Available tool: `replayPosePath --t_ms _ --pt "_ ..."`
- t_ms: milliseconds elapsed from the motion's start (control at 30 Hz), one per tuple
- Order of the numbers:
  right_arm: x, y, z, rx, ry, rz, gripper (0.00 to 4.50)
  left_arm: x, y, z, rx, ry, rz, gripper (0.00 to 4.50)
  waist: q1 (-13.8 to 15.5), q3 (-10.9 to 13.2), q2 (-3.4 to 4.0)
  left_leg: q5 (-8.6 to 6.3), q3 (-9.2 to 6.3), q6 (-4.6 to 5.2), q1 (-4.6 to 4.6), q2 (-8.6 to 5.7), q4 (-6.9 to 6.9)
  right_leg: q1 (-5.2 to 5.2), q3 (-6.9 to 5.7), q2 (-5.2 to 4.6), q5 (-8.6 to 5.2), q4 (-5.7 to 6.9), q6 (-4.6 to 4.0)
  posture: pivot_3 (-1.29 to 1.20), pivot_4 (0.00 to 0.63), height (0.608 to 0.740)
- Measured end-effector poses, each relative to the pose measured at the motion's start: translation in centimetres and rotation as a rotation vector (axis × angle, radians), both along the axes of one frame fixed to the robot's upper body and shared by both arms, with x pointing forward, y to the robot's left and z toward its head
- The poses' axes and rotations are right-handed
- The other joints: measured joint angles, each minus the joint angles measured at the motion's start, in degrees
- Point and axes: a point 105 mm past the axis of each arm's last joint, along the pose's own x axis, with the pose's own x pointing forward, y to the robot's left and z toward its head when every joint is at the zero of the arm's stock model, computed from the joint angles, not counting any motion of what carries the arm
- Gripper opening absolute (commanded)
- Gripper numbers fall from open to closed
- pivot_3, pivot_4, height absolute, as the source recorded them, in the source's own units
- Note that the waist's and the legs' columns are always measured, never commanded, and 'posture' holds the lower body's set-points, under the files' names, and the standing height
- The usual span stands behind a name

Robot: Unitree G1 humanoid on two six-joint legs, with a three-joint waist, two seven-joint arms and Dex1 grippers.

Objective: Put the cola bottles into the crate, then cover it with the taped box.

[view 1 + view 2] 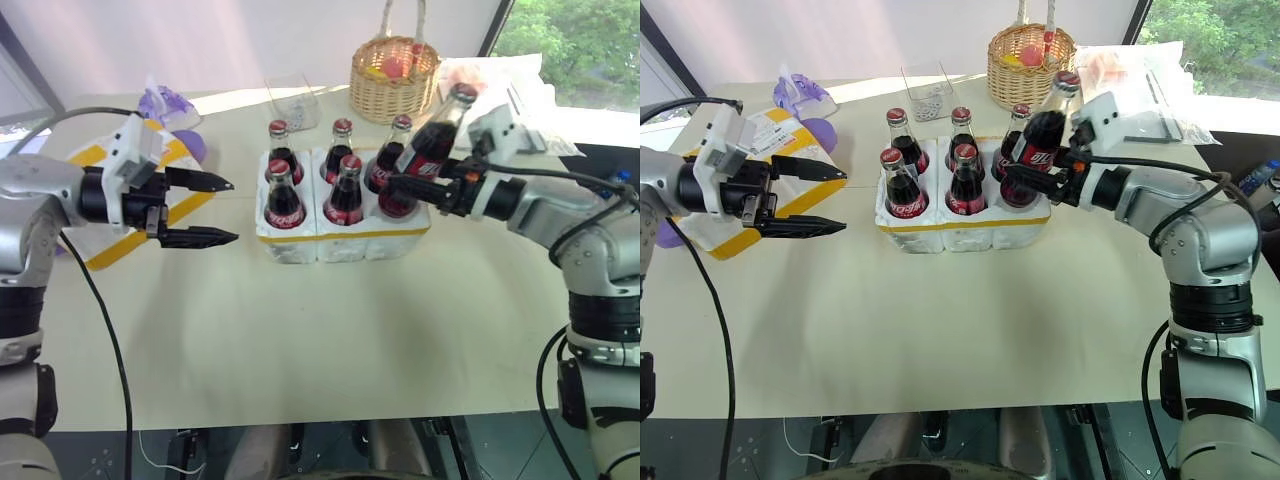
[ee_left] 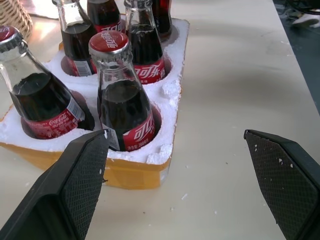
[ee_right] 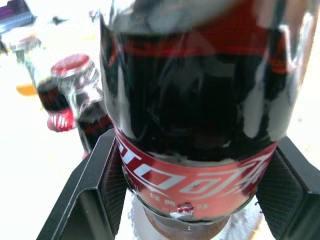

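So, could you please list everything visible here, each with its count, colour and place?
cola bottles: six, dark with red caps; five stand in the crate, one tilted in the right hand over the near right corner.
crate: one, white with a yellow band, table centre.
taped box: one, white with yellow stripes, left of the crate.
wicker basket: one, tan, behind the crate.
table: one, cream.
left hand: black fingers, open, left of the crate.
right hand: black fingers, shut on a bottle.
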Motion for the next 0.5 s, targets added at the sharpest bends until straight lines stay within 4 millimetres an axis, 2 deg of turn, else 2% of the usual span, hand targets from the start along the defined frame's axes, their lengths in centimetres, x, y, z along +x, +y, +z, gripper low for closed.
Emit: replayPosePath --t_ms 67,167,267,333,400,433,467,500 --pt "-0.1 0.4 -1.0 -0.129 -0.029 0.044 2.8 0.0 0.0 0.0 -0.001 -0.001 0.004 4.5 0.0 0.0 0.0 0.0 0.02 0.0 -0.01 -0.02 0.03 -0.02 0.0 0.0 0.0 0.02 0.0 0.0 0.15 0.74" --pt "0.2 0.7 -2.2 -0.219 -0.052 0.078 2.8 0.1 0.0 0.0 -0.001 -0.002 0.005 4.5 -0.04 0.0 -0.01 0.0 0.04 0.0 -0.01 -0.02 0.05 -0.01 0.0 0.0 0.0 0.04 0.0 0.0 0.15 0.74" --pt "0.7 0.8 -3.3 -0.261 -0.048 0.091 2.8 0.1 0.0 0.0 -0.001 -0.003 0.006 4.5 -0.04 0.0 -0.01 0.03 0.04 -0.05 -0.01 -0.01 0.04 -0.04 0.0 0.0 0.0 0.07 0.0 0.0 0.15 0.74" --pt "1.1 1.0 -3.2 -0.263 -0.063 0.101 2.8 0.1 0.0 0.1 -0.002 -0.005 0.006 4.5 -0.27 -0.02 -0.03 0.09 0.05 -0.15 -0.01 0.0 0.04 -0.05 0.01 0.0 0.0 0.1 0.0 0.0 0.15 0.74" --pt "1.3 1.0 -3.4 -0.254 -0.055 0.103 3.84 0.1 0.0 0.1 -0.001 -0.005 0.006 4.5 -0.3 -0.04 -0.07 0.08 0.05 -0.14 0.0 0.01 0.05 -0.05 0.01 0.01 0.0 0.15 0.0 0.0 0.15 0.74" --pt "1.4 1.0 -3.4 -0.25 -0.055 0.101 4.2 0.1 0.0 0.1 -0.001 -0.005 0.006 4.5 -0.29 -0.04 -0.07 0.07 0.05 -0.13 0.01 0.01 0.05 -0.05 0.01 0.01 0.0 0.17 0.0 0.0 0.15 0.74" --pt "1.8 0.9 -3.3 -0.239 -0.049 0.088 4.47 0.1 0.0 0.1 -0.001 -0.005 0.006 4.5 -0.3 -0.06 -0.1 0.06 0.05 -0.11 0.02 0.01 0.07 -0.04 0.01 0.01 0.0 0.2 0.0 0.0 0.15 0.74" --pt "1.9 0.7 -3.4 -0.231 -0.042 0.08 4.47 0.1 0.0 0.1 -0.001 -0.005 0.006 4.5 -0.27 -0.06 -0.11 0.05 0.04 -0.1 0.03 0.01 0.07 -0.04 0.01 0.01 0.0 0.21 0.0 0.0 0.15 0.74"
